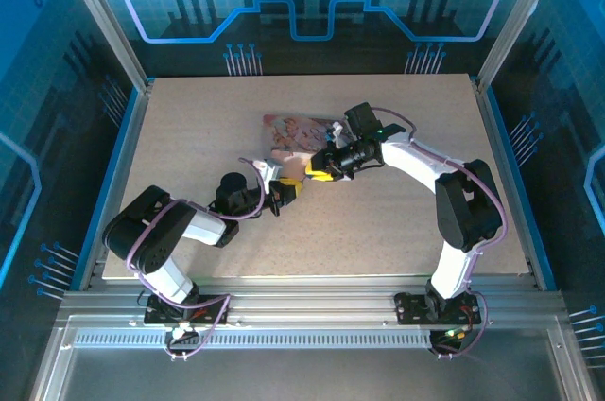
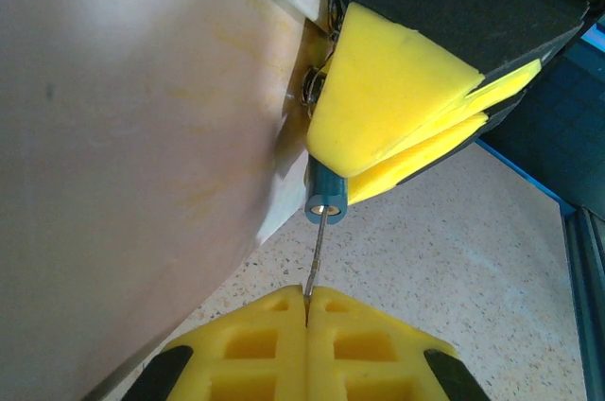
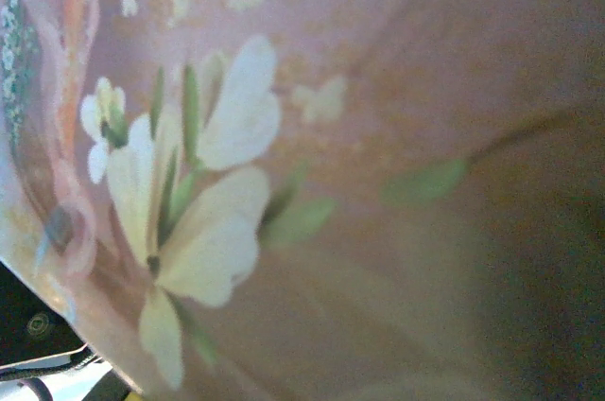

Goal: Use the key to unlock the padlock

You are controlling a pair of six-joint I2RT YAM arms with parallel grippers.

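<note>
In the left wrist view, my left gripper [image 2: 307,299] is shut on the key [image 2: 319,245], a thin silvery shaft sticking up from between its yellow fingers. The key's tip sits in the keyhole of the padlock [image 2: 326,200], a small blue body. The padlock pokes out from under the right gripper's yellow pads [image 2: 406,89], which are shut on it. Some metal shows at the pads' upper left edge. In the top view, the left gripper [image 1: 286,190] and the right gripper [image 1: 319,171] meet tip to tip at the table's middle.
A pink illustrated box [image 1: 295,130] lies just behind the two grippers. It rises close on the left in the left wrist view [image 2: 132,136], and its flower print [image 3: 198,193] is right in front of the right wrist camera. Speckled table [image 2: 454,259] lies below.
</note>
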